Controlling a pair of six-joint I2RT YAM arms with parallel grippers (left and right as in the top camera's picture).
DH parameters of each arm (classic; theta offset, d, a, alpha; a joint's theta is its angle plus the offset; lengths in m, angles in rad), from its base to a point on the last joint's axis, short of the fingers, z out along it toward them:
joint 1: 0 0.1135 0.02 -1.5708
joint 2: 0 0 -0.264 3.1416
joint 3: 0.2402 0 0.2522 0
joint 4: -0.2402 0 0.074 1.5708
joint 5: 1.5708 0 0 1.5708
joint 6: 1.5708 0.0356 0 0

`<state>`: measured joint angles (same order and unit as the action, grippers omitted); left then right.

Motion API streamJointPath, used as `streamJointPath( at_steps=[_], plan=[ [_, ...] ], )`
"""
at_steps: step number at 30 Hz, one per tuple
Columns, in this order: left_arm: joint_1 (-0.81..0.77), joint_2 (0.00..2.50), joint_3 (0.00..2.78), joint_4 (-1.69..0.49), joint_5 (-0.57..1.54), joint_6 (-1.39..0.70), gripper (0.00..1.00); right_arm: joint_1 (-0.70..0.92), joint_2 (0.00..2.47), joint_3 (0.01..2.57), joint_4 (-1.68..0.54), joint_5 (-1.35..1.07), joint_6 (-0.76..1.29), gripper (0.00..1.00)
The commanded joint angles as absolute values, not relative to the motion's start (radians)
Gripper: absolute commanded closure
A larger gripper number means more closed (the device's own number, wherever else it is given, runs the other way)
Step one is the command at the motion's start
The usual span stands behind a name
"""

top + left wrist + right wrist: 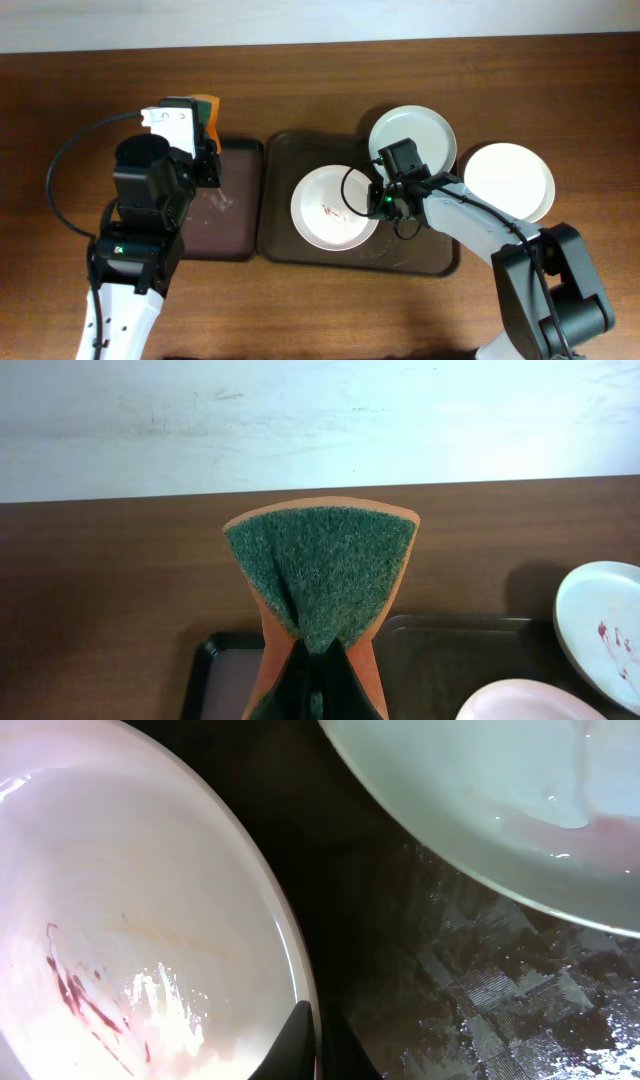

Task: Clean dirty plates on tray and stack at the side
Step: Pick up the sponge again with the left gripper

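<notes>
A white plate with red smears (330, 210) lies on the large brown tray (300, 245). My right gripper (381, 200) is shut on its right rim; in the right wrist view the fingers (315, 1040) straddle the edge of this plate (130, 920). A second plate (420, 130) sits at the tray's back right corner and shows a faint pink smear in the right wrist view (500, 800). A third, clean plate (510, 180) lies on the table right of the tray. My left gripper (203, 118) is shut on an orange and green sponge (320, 570) above the small tray's back edge.
A smaller dark tray with a black rim (230, 220) lies left of the brown tray, under my left arm. The brown tray's floor (450, 990) is wet and streaked. A pale wall (320, 420) runs behind the table's far edge.
</notes>
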<state>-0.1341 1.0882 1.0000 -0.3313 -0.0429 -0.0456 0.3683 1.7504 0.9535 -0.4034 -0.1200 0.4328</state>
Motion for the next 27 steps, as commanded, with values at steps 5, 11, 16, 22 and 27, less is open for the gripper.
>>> streamJointPath(
  at_steps=[5,11,16,22,27],
  plan=[
    [-0.128,1.063,1.007,-0.323,-0.058,-0.041,1.00,0.376,1.729,0.948,-0.400,-0.093,0.422,0.96],
    [-0.128,1.064,1.007,-0.336,-0.103,-0.281,1.00,0.376,1.729,0.948,-0.400,-0.093,0.422,0.96],
    [-0.128,1.064,1.007,-0.337,-0.103,-0.303,1.00,0.376,1.729,0.948,-0.400,-0.093,0.422,0.96],
    [-0.128,1.064,1.007,-0.337,-0.102,-0.302,1.00,0.376,1.729,0.948,-0.400,-0.093,0.422,0.96],
    [-0.128,1.064,1.007,-0.336,-0.103,-0.302,1.00,0.376,1.729,0.948,-0.400,-0.093,0.422,0.96]
  ],
)
